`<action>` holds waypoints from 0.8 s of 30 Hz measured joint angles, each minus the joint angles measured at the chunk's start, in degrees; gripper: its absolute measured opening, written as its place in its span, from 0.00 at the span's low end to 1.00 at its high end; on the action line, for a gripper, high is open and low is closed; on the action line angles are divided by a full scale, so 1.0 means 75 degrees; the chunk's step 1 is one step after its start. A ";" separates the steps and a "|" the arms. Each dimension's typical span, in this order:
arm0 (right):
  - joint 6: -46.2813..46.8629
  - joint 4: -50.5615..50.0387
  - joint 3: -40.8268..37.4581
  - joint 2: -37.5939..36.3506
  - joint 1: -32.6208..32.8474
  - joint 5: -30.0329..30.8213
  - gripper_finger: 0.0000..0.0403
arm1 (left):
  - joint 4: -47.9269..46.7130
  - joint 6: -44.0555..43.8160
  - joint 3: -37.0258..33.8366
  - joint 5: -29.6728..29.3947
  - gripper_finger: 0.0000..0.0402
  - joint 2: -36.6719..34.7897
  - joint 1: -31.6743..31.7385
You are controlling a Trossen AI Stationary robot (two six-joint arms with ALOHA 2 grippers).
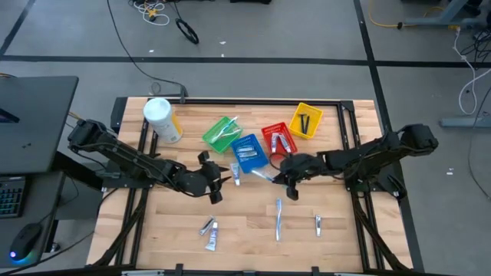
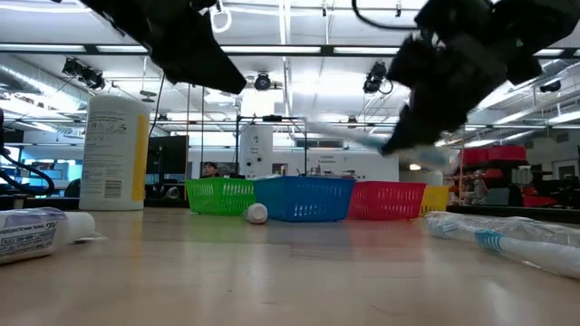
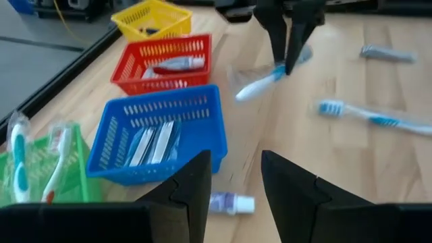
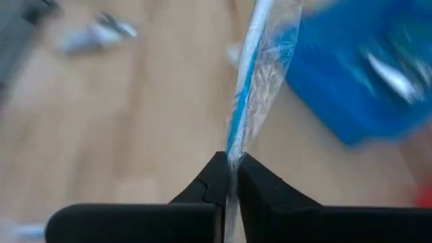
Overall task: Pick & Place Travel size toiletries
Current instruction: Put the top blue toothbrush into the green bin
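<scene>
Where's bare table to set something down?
Bare wood lies between the two small tubes and the loose toothbrush, and along the front left edge. It is crowded around the blue basket, where the right gripper holds a wrapped toothbrush.

high: overhead, straight down, far
low: tabletop level, facing the room
wrists: close (both share the blue plastic mesh basket [image 3: 160, 132])

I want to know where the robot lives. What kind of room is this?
Probably a robotics lab or workshop: a wooden table on a concrete floor with loose cables, and ceiling lights over racks of equipment behind.
</scene>
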 joint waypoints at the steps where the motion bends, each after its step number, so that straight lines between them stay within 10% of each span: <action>1: -0.0068 0.0286 0.0038 0.0000 0.0025 -0.0086 0.06 | 0.0084 -0.0005 0.0000 0.0000 0.34 0.0000 0.0000; 10: -0.1879 0.3520 0.0052 0.0000 -0.0052 0.0966 0.05 | 0.0411 -0.0632 0.0003 -0.0182 0.34 0.0000 0.0000; 16: -0.2810 0.4230 0.0055 0.0000 -0.0525 0.0378 0.05 | 0.1860 0.1251 0.0003 -0.0558 0.34 0.0000 0.0266; 24: -0.3412 0.5190 0.0055 0.0000 -0.1060 -0.1005 0.06 | 0.3621 0.2009 0.0006 0.1604 0.34 -0.0003 0.1469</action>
